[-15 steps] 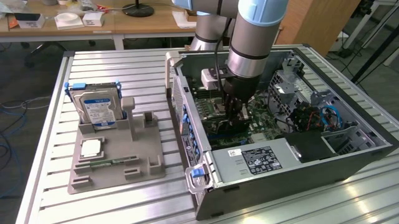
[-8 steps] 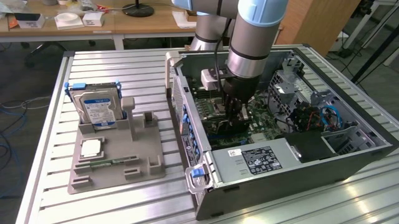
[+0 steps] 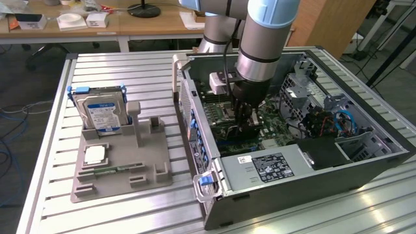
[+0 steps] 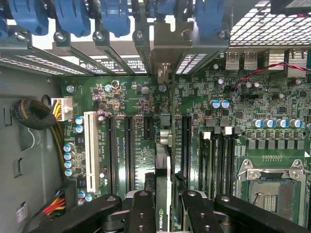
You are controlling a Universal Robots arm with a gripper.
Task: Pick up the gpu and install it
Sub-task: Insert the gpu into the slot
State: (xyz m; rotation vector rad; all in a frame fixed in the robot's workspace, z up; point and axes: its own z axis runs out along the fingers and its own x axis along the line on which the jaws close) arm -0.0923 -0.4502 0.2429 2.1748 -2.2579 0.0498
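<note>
Between the pinching fingers of the claw (image 4: 163, 206), the gpu (image 4: 163, 182) edge-on above the motherboard (image 4: 121, 104) slots

The arm (image 3: 263, 44) reaches straight down, and its tool (image 4: 164, 204) has both black fingers (image 4: 142, 213) closed on a thin card.

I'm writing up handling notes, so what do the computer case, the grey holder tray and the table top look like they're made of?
Computer case: seemingly painted or coated sheet metal, dark grey, with thin folded edges and perforated panels.
Grey holder tray: probably matte plastic, possibly printed; uniform dull grey with blocky moulded posts.
Table top: looks like bare aluminium, silvery ribbed slats catching a soft sheen.
</note>
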